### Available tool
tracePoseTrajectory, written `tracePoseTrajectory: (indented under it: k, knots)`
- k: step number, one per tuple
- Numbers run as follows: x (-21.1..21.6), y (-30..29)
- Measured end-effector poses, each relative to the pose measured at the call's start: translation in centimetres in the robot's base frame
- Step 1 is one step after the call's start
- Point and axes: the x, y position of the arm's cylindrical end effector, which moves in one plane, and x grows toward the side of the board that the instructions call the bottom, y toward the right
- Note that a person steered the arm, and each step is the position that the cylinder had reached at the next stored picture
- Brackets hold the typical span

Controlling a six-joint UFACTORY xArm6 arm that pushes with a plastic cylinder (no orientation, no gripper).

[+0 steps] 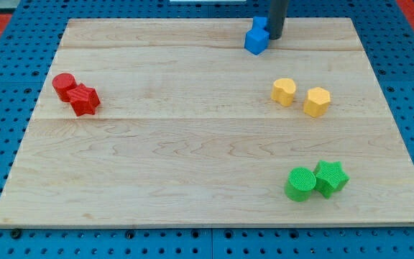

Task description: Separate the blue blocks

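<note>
Wooden table (192, 158) lies bare across its middle, while at twelve o'clock by the top edge the blue cube (256, 41) touches another blue block (261, 25) half hidden behind my tip (275, 36), a plain jawless tool; yellow, green and red pairs sit apart.

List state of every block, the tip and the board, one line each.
blue cube: flat, touching the second blue block behind it
second blue block: mostly hidden by rod, shape unclear
my tip: down, at the blue pair's right side
red cylinder: touching red star
red star: flat
yellow heart: apart from yellow hexagon
yellow hexagon: flat
green cylinder: touching green star
green star: flat
board: level
</note>
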Motion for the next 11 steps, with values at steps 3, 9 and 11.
tracePoseTrajectory:
  k: [3, 9, 11]
  knots:
    - [-3.5, 6.1]
    - [6.5, -5.3]
    - [9.4, -8.6]
